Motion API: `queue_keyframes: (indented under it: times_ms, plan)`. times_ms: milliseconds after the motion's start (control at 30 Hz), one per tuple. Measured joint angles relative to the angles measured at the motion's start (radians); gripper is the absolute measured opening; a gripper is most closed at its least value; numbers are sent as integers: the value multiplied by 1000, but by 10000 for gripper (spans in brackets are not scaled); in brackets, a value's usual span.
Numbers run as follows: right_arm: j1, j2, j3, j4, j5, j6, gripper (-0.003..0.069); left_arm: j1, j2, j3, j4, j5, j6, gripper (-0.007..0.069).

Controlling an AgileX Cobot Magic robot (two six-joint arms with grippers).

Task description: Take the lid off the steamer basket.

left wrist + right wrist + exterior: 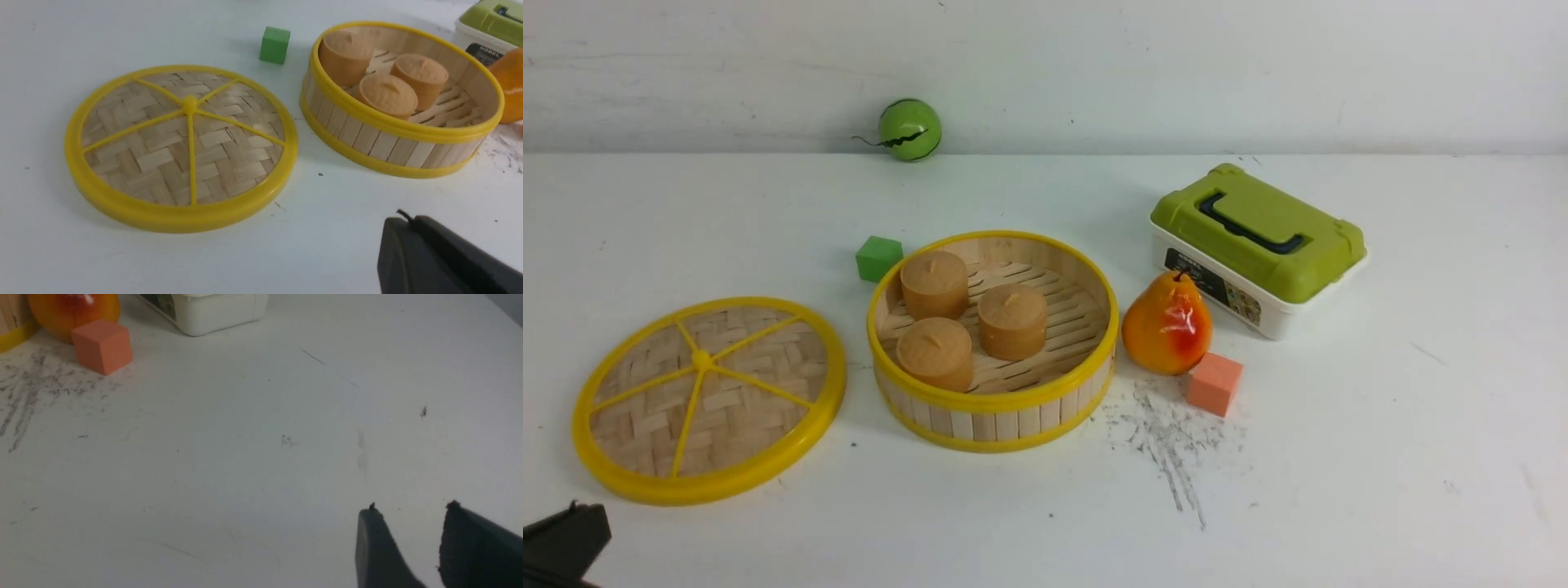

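Observation:
The lid [709, 398] [182, 147], a woven bamboo disc with a yellow rim and spokes, lies flat on the table to the left of the steamer basket [993, 412] [367, 141]. The basket stands uncovered, with three tan buns [968, 322] inside. My left gripper [408, 222] is shut and empty, hovering near the table's front edge, apart from the lid; only its dark tip [568, 535] shows at the front view's lower left corner. My right gripper [412, 512] stands open over bare table, holding nothing.
A green cube [879, 258] sits behind the basket. On the basket's right are a pear [1166, 323], an orange cube [1214, 383] and a white box with a green lid [1256, 245]. A green ball [909, 129] rests by the back wall.

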Motion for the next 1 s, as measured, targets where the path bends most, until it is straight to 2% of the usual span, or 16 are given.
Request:
queue_keyframes:
  times_ms: [200, 300, 400, 433, 533, 600, 733, 1000]
  plan:
    - [0, 0, 0, 0, 0, 0, 239, -96, -141, 169, 2, -225, -19, -13]
    - [0, 0, 0, 0, 0, 0, 239, -100, -218, 212, 43, -256, -76, -13]
    - [0, 0, 0, 0, 0, 0, 239, -83, -342, 218, 229, -185, -228, -13]
    - [0, 0, 0, 0, 0, 0, 239, -79, -347, 219, 242, -170, -240, -13]
    - [0, 0, 0, 0, 0, 0, 239, -59, -379, 221, 438, -4, -464, -13]
    - [0, 0, 0, 0, 0, 0, 239, -57, -379, 223, 494, 86, -567, -13]
    - [0, 0, 0, 0, 0, 0, 239, -57, -379, 223, 516, 120, -590, -13]
    - [0, 0, 0, 0, 0, 0, 239, -57, -379, 223, 477, 128, -500, -11]
